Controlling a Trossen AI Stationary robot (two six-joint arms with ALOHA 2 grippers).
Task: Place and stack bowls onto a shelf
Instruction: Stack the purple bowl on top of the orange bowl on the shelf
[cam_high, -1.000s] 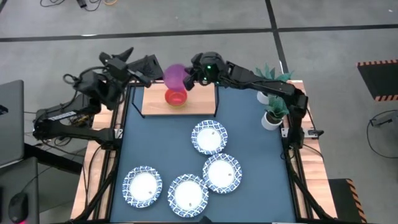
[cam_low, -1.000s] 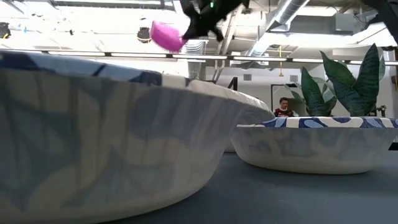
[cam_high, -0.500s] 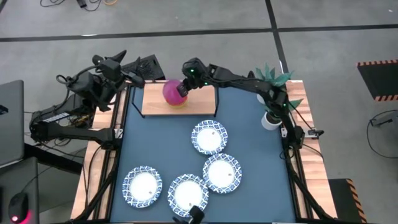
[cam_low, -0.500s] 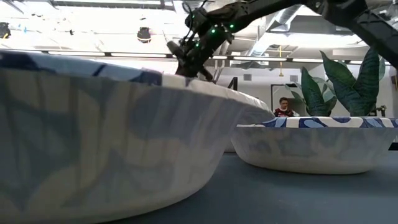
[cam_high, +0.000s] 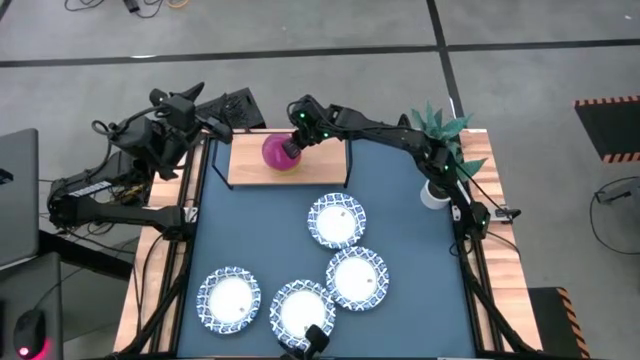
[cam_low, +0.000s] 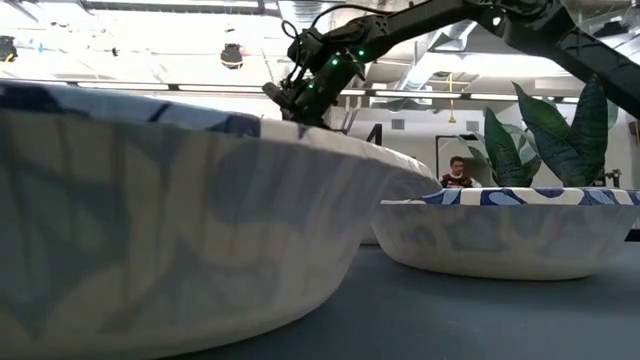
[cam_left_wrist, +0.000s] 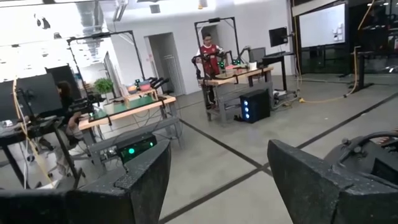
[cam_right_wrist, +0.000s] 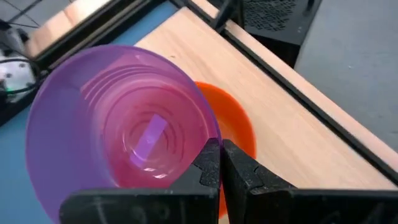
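four bowls (cam_high: 337, 219) lie before the shelf (cam_high: 245, 158).

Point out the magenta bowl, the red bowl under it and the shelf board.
magenta bowl (cam_right_wrist: 124, 124): right wrist view, on its inner wall.
red bowl (cam_right_wrist: 239, 127): right wrist view, on the rim showing past the magenta bowl.
shelf board (cam_high: 322, 162): high view, on bare wood beside the bowls.

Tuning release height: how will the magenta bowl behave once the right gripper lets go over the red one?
Magenta bowl: thin translucent plastic, likely light and slightly flexible. Right gripper pinches only its rim, so it may tilt. Likely nests in the red bowl on the shelf.
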